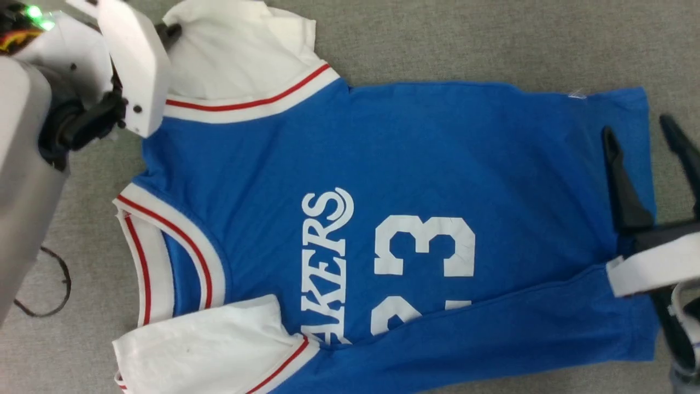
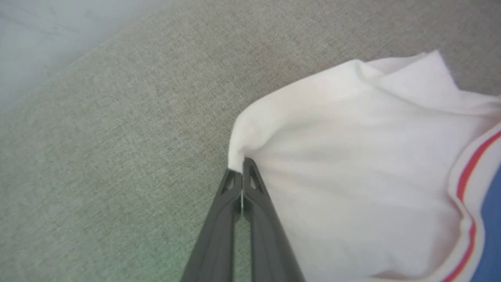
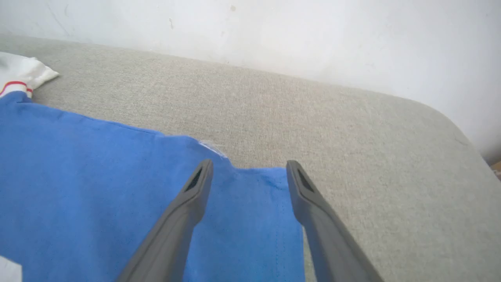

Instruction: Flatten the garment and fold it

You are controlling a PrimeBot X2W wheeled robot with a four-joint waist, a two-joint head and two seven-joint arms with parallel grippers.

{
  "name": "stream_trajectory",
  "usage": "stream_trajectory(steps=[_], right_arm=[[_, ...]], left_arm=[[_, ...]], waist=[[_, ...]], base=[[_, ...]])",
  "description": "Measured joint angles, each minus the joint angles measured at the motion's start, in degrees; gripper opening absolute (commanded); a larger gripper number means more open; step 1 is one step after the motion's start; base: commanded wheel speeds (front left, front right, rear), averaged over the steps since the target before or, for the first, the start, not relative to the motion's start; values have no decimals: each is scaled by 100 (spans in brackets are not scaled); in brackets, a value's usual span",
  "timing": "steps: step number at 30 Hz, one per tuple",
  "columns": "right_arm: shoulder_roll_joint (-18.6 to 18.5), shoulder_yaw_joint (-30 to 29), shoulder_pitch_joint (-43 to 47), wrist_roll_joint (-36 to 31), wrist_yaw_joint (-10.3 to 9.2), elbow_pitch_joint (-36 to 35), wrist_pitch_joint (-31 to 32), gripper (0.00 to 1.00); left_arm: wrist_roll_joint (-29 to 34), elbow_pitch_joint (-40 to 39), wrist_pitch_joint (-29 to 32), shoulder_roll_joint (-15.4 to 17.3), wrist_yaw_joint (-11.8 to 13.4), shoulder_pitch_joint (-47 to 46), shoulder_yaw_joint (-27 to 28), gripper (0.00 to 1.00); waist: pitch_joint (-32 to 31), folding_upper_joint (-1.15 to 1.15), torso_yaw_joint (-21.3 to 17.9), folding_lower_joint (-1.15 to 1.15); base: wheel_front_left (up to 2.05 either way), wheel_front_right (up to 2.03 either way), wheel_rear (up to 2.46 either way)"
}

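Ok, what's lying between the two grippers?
The garment: in the head view its blue body, lettering and 23 span from the sleeve the left gripper pinches to the hem by the open right gripper.

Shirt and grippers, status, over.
Left gripper shut on sleeve edge. Right gripper open over hem corner. Shirt front up, near side folded over. Cord beside collar, off shirt.

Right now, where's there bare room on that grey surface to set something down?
Bare grey surface runs beyond the far edge of the garment, right of the white sleeve. Another patch lies beside the collar, though a dark cable loops there. Crowded: left gripper pinching that sleeve, right gripper open over the hem.
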Motion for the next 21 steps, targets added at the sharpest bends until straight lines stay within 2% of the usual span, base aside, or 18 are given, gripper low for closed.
stream_trajectory(steps=[4, 8, 12, 17, 21], right_arm=[[-313, 96, -493, 104, 0, -246, 356, 100], [-497, 21, -1174, 410, 0, -308, 1017, 100], [-848, -145, -1727, 528, 0, 35, 1983, 100], [-1089, -197, -1917, 846, -1, 611, 3602, 100], [-1311, -127, -1928, 1042, 0, 750, 4247, 100]], left_arm=[[-36, 70, -214, 8, 0, 140, -89, 0], [-53, 127, -309, 4, 0, 233, -153, 0], [-97, 143, -368, 8, -1, 263, -187, 0], [-120, 135, -416, -9, -1, 261, -203, 0], [-148, 115, -428, -37, -1, 233, -210, 0]], waist=[[-143, 0, 39, 0], [-271, 0, 76, 0], [-290, 0, 123, -1], [-226, 1, 187, 0], [-177, 1, 245, 0]], base=[[0, 0, 0], [0, 0, 0], [0, 0, 0], [0, 0, 0], [0, 0, 0]])
